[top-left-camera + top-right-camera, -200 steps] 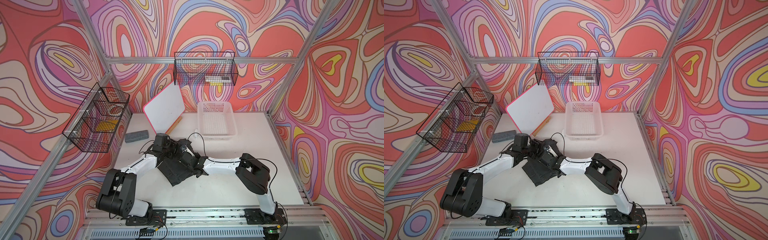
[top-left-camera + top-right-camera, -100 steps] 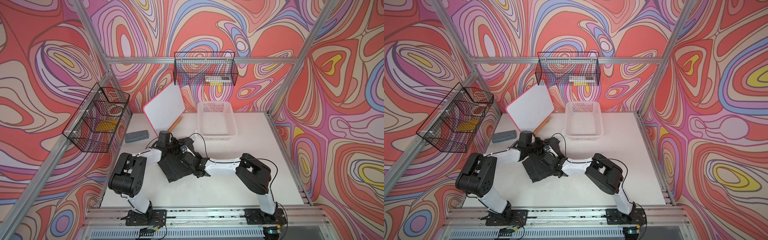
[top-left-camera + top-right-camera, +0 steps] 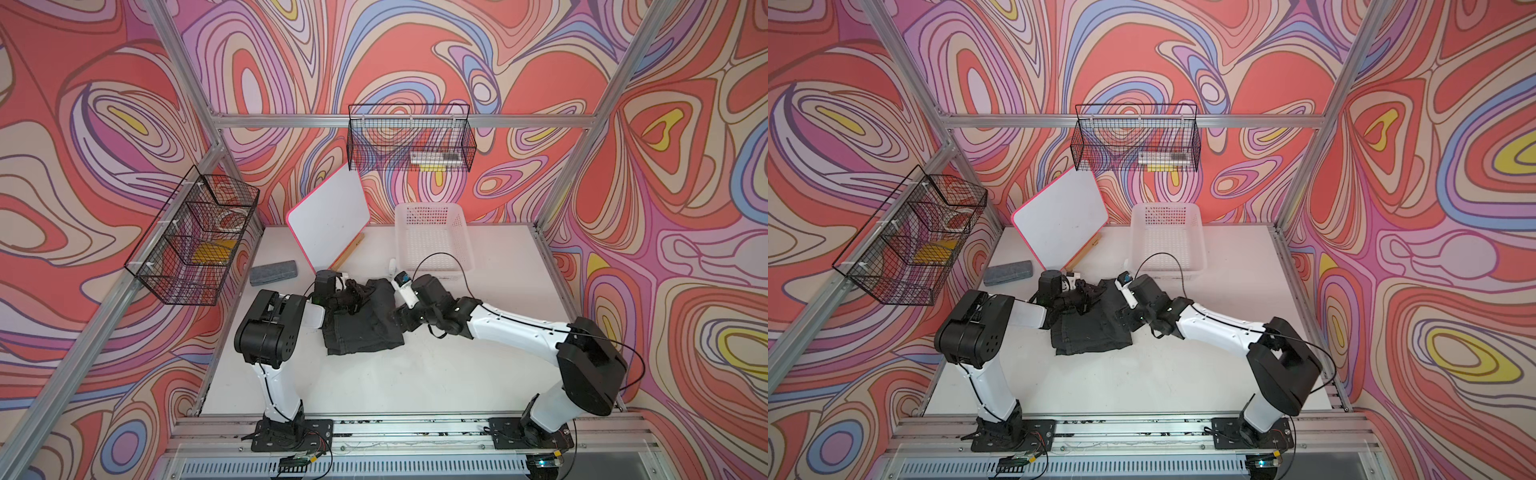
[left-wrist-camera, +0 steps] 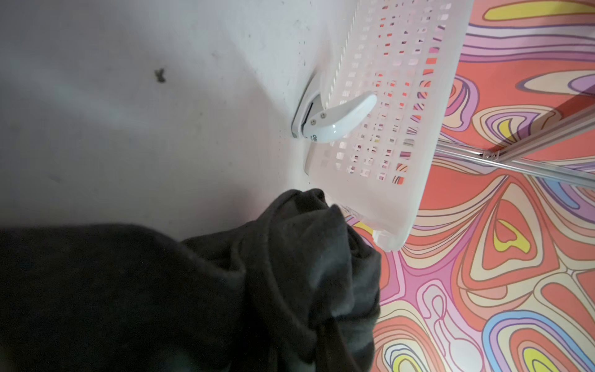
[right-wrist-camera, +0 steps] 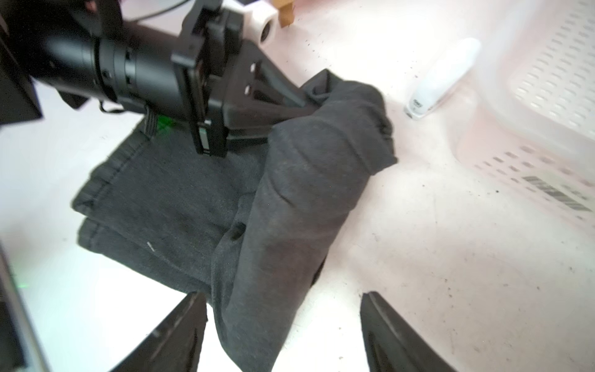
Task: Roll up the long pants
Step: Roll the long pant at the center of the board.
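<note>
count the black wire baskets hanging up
2: the side wire basket hangs on the left wall rail; the back wire basket hangs on the rear rail. None seems hidden.

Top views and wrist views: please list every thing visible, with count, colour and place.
long pants: 1, dark charcoal, partly rolled, middle of table
eraser block: 1, grey, table's left side
whiteboard: 1, white, pink edge, leaning at back
wooden stick: 1, tan, beside whiteboard
plastic basket: 1, white, table's back
small tool: 1, white, beside plastic basket
wire baskets: 2, black, left wall and back wall
left gripper: 1, black, shut on long pants
right gripper: 1, black, open, at the roll's end
</note>
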You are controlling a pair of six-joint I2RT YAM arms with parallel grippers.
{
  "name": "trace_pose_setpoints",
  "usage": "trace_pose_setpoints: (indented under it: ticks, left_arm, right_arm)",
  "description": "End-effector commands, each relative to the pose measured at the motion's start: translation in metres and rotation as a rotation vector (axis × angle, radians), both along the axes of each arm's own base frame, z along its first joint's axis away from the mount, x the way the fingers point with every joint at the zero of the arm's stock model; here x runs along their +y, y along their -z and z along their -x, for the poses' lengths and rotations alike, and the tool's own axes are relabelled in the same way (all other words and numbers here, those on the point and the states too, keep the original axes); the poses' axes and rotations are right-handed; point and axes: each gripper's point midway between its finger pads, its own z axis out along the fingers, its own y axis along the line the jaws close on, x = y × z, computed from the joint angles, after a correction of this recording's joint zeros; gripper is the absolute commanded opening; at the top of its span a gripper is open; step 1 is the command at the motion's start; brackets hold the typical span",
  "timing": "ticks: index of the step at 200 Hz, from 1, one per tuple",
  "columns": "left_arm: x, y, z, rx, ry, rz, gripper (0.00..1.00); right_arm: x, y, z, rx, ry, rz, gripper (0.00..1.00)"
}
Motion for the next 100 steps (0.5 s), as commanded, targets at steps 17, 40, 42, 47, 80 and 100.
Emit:
trace_pose_setpoints:
  ticks: [17, 40, 42, 47, 80, 100]
  left_arm:
    - [-0.007, 0.007, 0.01, -0.02, 0.088, -0.018, 0.0]
    - [-0.007, 0.008, 0.014, -0.016, 0.095, -0.015, 0.0]
    - [-0.007, 0.008, 0.014, -0.014, 0.095, -0.014, 0.0]
    - [-0.007, 0.008, 0.015, -0.013, 0.096, -0.013, 0.0]
    - [-0.008, 0.008, 0.017, -0.013, 0.106, -0.003, 0.0]
    - [-0.01, 0.008, 0.018, -0.011, 0.114, 0.008, 0.0]
  right_arm:
    - [0.001, 0.047, 0.017, 0.373, -0.078, -0.272, 0.78]
    - [0.014, 0.06, 0.007, 0.403, -0.076, -0.354, 0.78]
    - [0.014, 0.061, 0.007, 0.406, -0.073, -0.361, 0.78]
    - [0.016, 0.062, 0.005, 0.394, -0.071, -0.384, 0.79]
    - [0.029, 0.074, -0.004, 0.392, -0.095, -0.457, 0.87]
    - [0.04, 0.078, -0.01, 0.398, -0.122, -0.482, 0.86]
